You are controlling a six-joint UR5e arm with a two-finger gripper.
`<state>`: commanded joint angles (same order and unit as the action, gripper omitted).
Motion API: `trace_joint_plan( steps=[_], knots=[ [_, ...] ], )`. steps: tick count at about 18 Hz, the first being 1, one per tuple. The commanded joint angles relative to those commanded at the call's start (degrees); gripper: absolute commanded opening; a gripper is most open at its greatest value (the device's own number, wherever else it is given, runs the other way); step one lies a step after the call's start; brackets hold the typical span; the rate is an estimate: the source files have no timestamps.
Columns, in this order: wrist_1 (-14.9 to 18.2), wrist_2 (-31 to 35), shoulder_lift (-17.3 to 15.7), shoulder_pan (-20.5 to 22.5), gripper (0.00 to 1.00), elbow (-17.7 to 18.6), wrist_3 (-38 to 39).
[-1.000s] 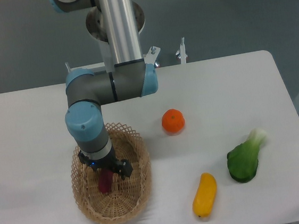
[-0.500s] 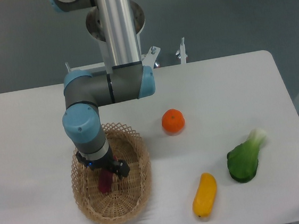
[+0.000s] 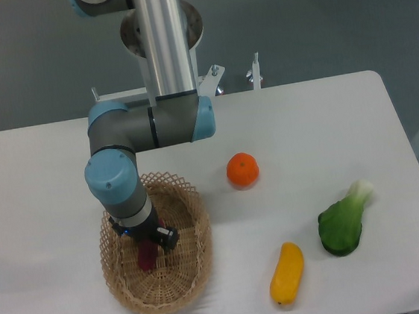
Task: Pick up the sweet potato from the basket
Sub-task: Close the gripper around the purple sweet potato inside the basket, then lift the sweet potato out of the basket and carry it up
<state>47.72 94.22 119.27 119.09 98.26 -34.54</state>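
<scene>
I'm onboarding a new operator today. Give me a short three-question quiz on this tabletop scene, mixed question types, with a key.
1. True or false: the sweet potato lies on the bare table, outside the basket.
2. Multiple choice: which item lies nearest the leafy green vegetable? A) the round orange fruit B) the yellow vegetable C) the basket
3. Short answer: over which item is the end effector positioned?

Key
1. False. It is inside the basket, right under the end effector.
2. B.
3. The basket, down at the sweet potato; whether it has gripped cannot be told.
</scene>
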Motion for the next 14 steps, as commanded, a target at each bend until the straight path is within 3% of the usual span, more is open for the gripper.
trace_joint_plan(
  steps=[8,11,14],
  knots=[
    [0.0,-0.26,-1.58,0.09,0.29,-0.44,-3.33],
    [0.44,-0.18,-4.47,1.66,0.3,-0.44,-7.72],
    [1.23,-0.44,-8.25,5.87,0.3,-0.44,-12.55]
  ],
)
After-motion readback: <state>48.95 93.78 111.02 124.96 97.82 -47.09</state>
